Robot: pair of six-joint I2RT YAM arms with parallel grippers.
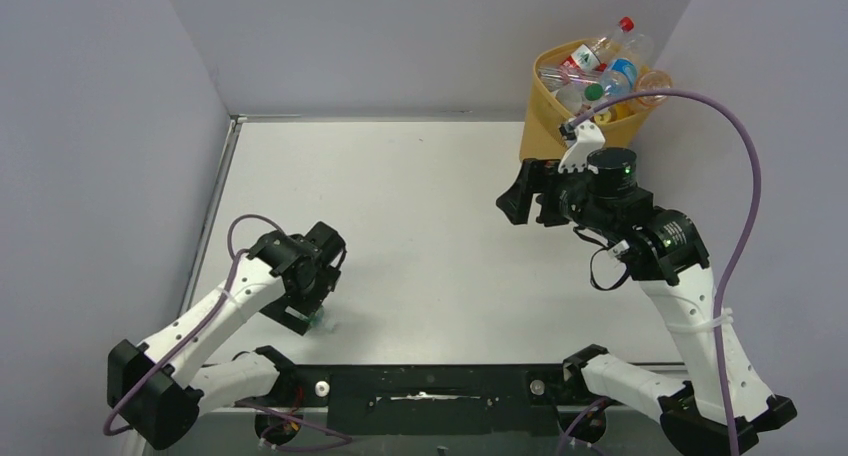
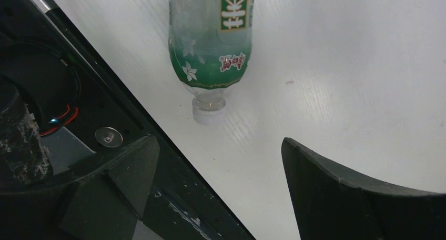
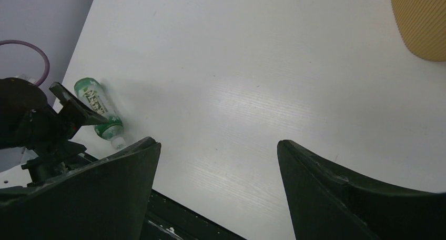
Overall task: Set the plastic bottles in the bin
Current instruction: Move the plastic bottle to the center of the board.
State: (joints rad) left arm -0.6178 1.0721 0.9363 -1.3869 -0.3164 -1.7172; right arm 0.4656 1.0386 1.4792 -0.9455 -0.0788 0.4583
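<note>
Top external: bin (image 1: 548, 116) stuffed with bottles (image 1: 600, 71). One green bottle (image 2: 210, 40) left on the near-left counter (image 1: 420, 196). Left hand (image 2: 226, 182) and right hand (image 3: 218, 182) both released.

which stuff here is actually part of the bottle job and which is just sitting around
Part of the job:
- green-labelled clear plastic bottle, lying on the table
- translucent yellow-orange ribbed plastic bin
- mixed plastic bottles already piled in the bin

Not part of it:
- white table
- black metal base rail at the near edge
- purple cable on the right arm
</note>
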